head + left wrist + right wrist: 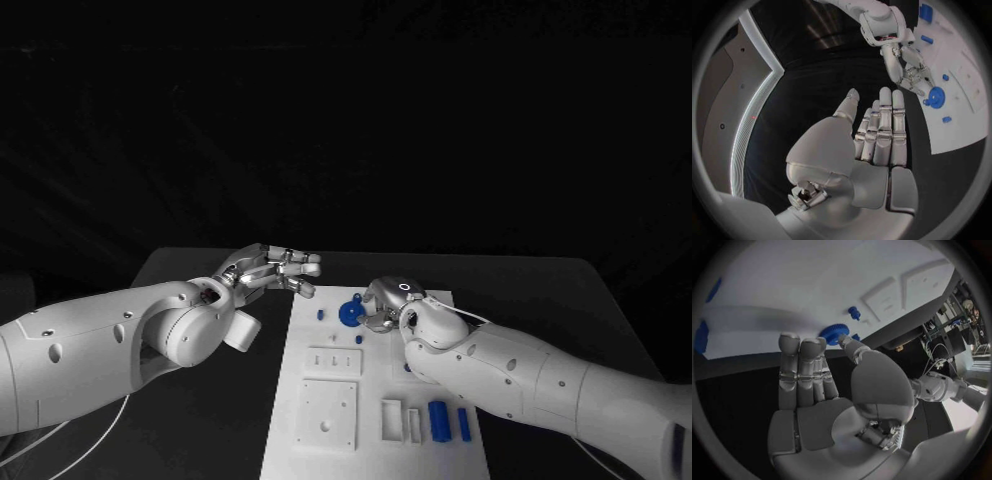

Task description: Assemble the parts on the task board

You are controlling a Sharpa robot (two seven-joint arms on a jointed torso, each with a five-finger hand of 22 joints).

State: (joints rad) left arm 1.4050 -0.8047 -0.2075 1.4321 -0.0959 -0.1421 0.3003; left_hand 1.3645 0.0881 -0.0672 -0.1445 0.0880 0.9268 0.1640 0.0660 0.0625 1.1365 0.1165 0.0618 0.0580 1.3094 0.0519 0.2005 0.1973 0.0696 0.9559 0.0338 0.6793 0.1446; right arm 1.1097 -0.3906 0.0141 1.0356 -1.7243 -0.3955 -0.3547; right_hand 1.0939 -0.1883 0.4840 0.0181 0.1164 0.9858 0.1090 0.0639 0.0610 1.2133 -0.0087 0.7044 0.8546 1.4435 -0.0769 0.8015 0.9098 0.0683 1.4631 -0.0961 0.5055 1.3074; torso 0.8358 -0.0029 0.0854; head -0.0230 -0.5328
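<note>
The left hand (270, 270), silver and many-fingered on its white arm, hovers over the black table (202, 275) just beside the far left corner of the white rectangular task board (378, 400); in the left wrist view its fingers (886, 125) lie straight and side by side with the thumb apart, and it holds nothing. On the board's near part sit raised white square blocks (329, 412) to the left and, further right, blue cylindrical parts (440, 421) lying flat beside white slotted holders. A small blue peg (320, 314) stands near the board's far left area. Further right, a round blue toothed gear part (352, 314) sits on the far part of the board. The right hand (392, 303) rests at this gear: in the right wrist view its thumb and fingertips (811, 347) are close beside the gear's rim (833, 334). Another small blue peg (854, 313) stands just beside the gear.
</note>
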